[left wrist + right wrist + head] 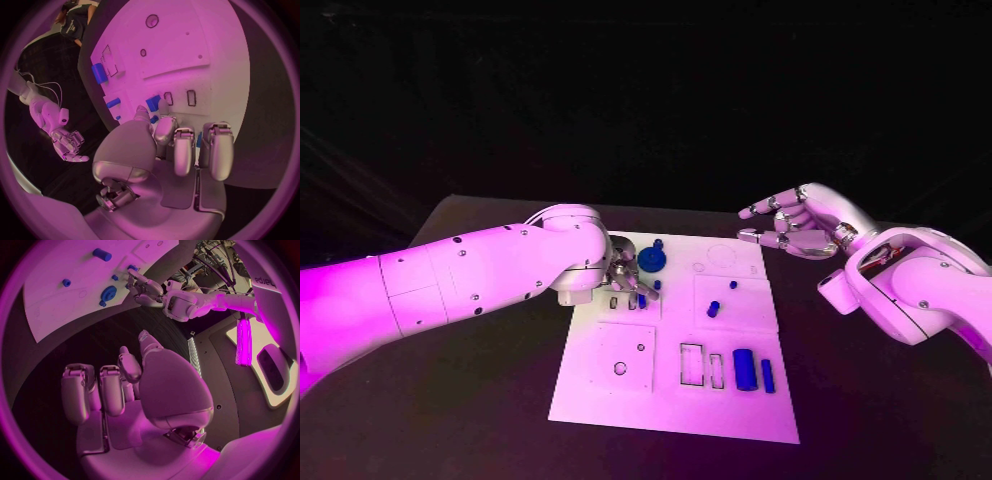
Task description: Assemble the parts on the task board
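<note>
1. The worktop (pixel 473 380) carries the white board (pixel 733 415), and my left arm reaches across the board's far-left part. I judge the step in hand to be seating a small blue piece in one of the slots there, so the arm should stay steady while the fingers do the fine work.
2. My left hand (pixel 620 283) is down over the small slots (pixel 190 97), fingers curled in close. A small blue piece (pixel 153 103) sits right at my fingertips; I seem to pinch it, though I cannot tell for sure.
3. My right hand (pixel 790 228) hovers off the board's far right corner, fingers loosely apart and holding nothing. Best kept well clear.
4. The blue gear (pixel 653 260) stands just beyond my left fingers; I should not knock it.
5. Two blue blocks (pixel 754 368) lie beside the near-right slots, and two small pegs (pixel 714 309) stand mid-board.
6. To finish well, I would line the piece up upright with the slot outline and press straight down.
</note>
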